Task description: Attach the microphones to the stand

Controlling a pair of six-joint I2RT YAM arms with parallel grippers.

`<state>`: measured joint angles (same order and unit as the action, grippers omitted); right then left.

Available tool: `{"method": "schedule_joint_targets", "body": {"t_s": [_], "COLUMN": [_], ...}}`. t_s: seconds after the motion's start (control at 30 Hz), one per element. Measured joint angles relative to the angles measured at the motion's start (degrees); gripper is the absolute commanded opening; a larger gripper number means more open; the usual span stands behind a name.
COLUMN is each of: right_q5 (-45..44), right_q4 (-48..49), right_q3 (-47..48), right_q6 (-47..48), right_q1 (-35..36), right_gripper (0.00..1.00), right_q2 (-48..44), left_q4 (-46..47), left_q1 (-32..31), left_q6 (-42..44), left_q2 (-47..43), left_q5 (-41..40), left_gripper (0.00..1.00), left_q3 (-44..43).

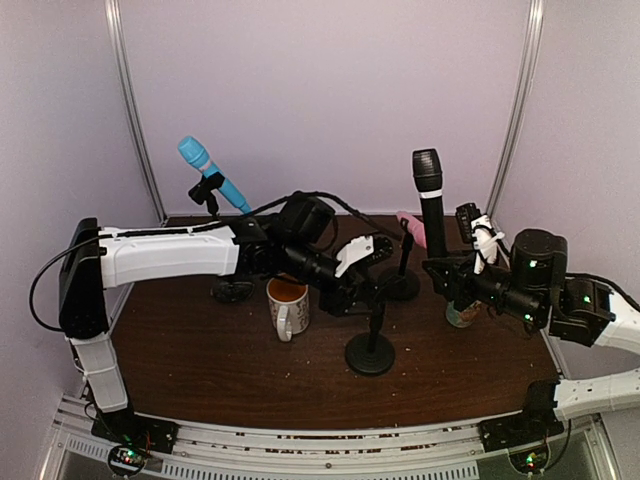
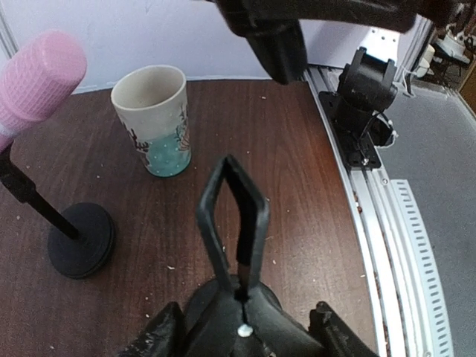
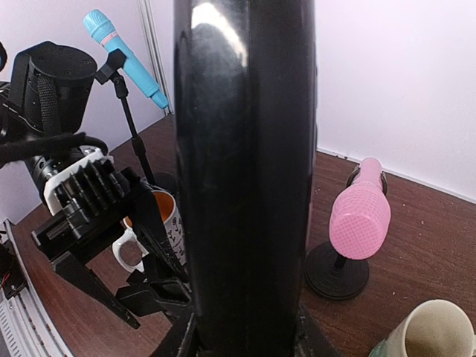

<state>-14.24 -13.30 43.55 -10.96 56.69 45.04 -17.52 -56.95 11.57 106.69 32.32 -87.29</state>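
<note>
- Desk (image 1: 200,370) of dark brown wood grain, matt and flecked with pale crumbs; pale lilac walls (image 1: 330,90) behind; a bright metal post (image 1: 135,110) in the back corner; a slotted aluminium rail (image 1: 300,440) along the near edge.
- Light blue microphone (image 1: 212,175), smooth with a rounded head, slanting in the clip of a thin black stand (image 1: 212,240) at the back left.
- White mug (image 1: 288,305), glazed, with a handle and a dark print, just left of the middle.
- Left gripper (image 2: 245,331): its black fingers flank the base of the clip (image 2: 208,230), a thin diamond-shaped loop; whether they press it I cannot tell; this empty stand (image 1: 371,352) has a round flat base, mid-desk.
- Pink microphone (image 3: 361,216), mesh-textured head, tilted in the clip of a rear stand (image 3: 338,271).
- Black microphone (image 1: 428,200), glossy barrel, upright above the desk; the right gripper (image 3: 245,338) pinches its lower end.
- Cream and teal cup (image 2: 152,119), tapered, on the right.
</note>
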Motion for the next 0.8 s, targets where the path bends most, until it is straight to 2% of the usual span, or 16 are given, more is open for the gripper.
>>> {"method": "schedule_joint_targets", "body": {"t_s": [0.27,0.43,0.53,0.8], "right_q5": [0.31,2.64,5.22,10.47], "right_q4": [0.72,3.30,7.15,18.21], "right_q3": [-1.46,-5.51,-10.43,-21.99], "right_q6": [-1.25,-0.66,0.57,3.80], "right_q1": [-0.20,-0.22,-0.22,0.48], "right_gripper": [0.06,0.05,0.00,0.00], "right_q2": [-0.17,-2.16,-4.35,-4.87], "left_q4": [-1.29,-1.77,-2.05,-1.42], "left_q1": [0.00,0.00,0.00,0.00], "left_q6": [1.05,2.67,3.63,5.25], "left_q2": [0.35,-0.61,-2.78,-10.32], "left_q5": [1.16,1.66,2.05,4.20], "left_gripper": [0.25,0.10,0.06,0.00], "left_q3": [-0.59,0.37,2.91,11.80]}}
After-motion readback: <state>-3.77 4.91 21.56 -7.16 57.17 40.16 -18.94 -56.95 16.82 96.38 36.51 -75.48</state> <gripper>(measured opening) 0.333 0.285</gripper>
